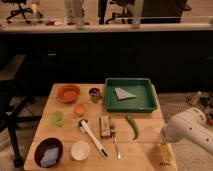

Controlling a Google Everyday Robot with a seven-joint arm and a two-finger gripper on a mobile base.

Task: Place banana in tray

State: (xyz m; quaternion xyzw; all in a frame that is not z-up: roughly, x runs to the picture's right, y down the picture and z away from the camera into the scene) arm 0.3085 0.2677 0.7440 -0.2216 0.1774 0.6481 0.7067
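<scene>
I cannot make out the banana on the worktop (pixel 142 150). The hand (pixel 163 141) is above the near right corner of the worktop. The hand is shut; I cannot tell whether it holds anything. The tray (pixel 131 108) sits farther back and to the left.

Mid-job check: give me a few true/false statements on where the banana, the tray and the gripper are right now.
1. The gripper is at the front right corner of the table. True.
2. The banana is inside the tray. False: no banana can be seen in the tray.
3. A grey flat piece lies in the tray. True.
4. The green pepper lies in the tray. False: it lies on the table, in front of the tray.
</scene>
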